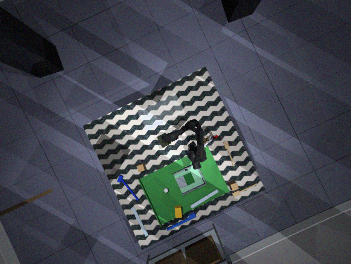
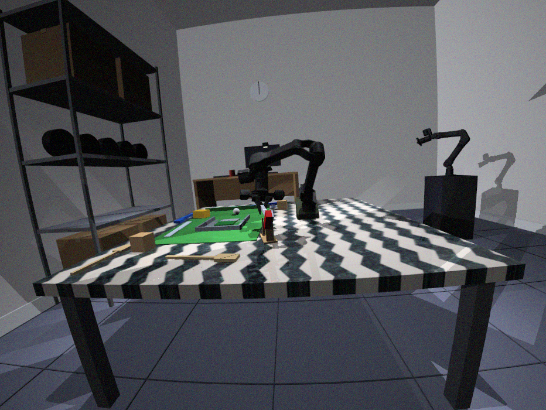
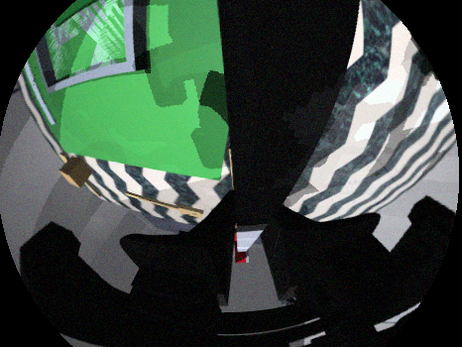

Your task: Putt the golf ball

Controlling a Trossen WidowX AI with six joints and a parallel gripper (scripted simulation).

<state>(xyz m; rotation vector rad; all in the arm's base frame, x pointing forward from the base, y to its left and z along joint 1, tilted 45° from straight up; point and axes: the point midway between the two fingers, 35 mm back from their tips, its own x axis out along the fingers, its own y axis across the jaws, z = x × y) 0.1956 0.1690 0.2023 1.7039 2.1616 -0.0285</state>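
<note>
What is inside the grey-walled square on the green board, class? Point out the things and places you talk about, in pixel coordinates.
Inside the walls (image 1: 194, 189) (image 2: 218, 228) (image 3: 94, 75) are a dark green patch (image 1: 189, 178) (image 2: 227, 222) and, beside it, a grey surface (image 1: 180, 181). From above, the arm (image 1: 200, 141) (image 2: 286, 151) covers one corner, so what lies beneath cannot be seen there.

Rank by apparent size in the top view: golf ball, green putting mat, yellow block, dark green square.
1. green putting mat
2. dark green square
3. yellow block
4. golf ball

Second and third look close, so that order is unsure.

Heads up, grey-walled frame (image 1: 189, 190) (image 2: 222, 228) (image 3: 91, 74) blocks low passes across the green mat (image 1: 158, 207) (image 2: 176, 238) (image 3: 114, 119); above those walls there's open air.
</note>
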